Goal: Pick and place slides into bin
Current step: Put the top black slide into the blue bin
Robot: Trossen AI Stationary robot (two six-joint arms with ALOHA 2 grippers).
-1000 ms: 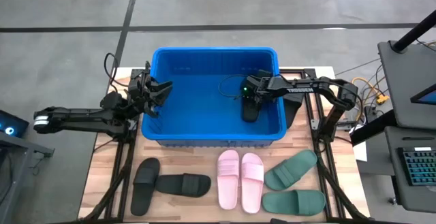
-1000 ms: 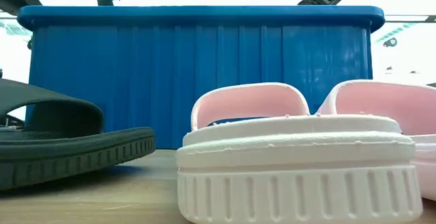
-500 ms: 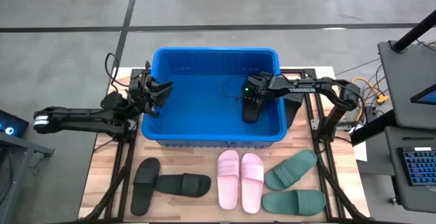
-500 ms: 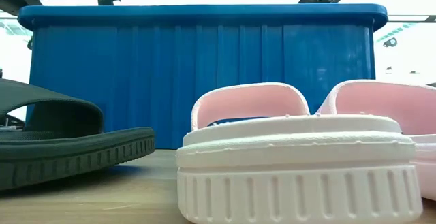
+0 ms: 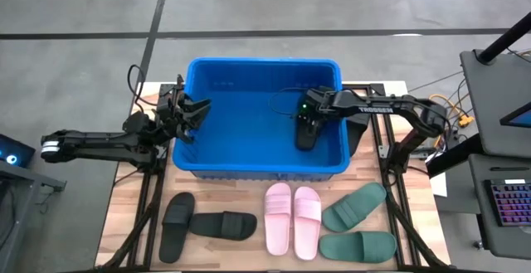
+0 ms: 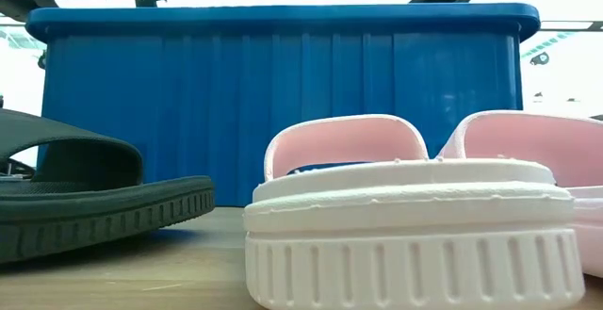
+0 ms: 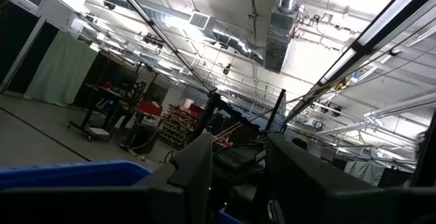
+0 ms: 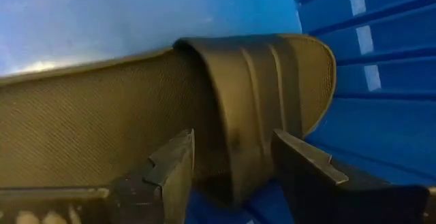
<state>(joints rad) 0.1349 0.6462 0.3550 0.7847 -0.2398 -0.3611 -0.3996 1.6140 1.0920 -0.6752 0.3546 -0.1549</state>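
Hidden: low view is blocked by the bin's near wall; nothing inside it shows there. Only the pink slides' heel ends and a black slide's edge fill the foreground. Left wrist view points up at the ceiling; only a strip of blue rim shows.

Writing: white lettering on my right arm, reading TROSSEN in the high view. No other labels legible.

Right gripper is inside the bin near its right wall, over a black slide. That slide's long axis runs roughly from far wall to near wall. Right wrist view: slide lies against the bin's ribbed wall, my fingers parted, one either side of the strap; I cannot tell if they touch it.

Left gripper hovers at the bin's left rim, fingers spread, holding nothing.

On the tabletop by the near edge, left to right: two black slides, one lengthwise toward the bin, one crosswise; pink pair side by side, long axes toward the bin; two green slides lying crosswise, angled.
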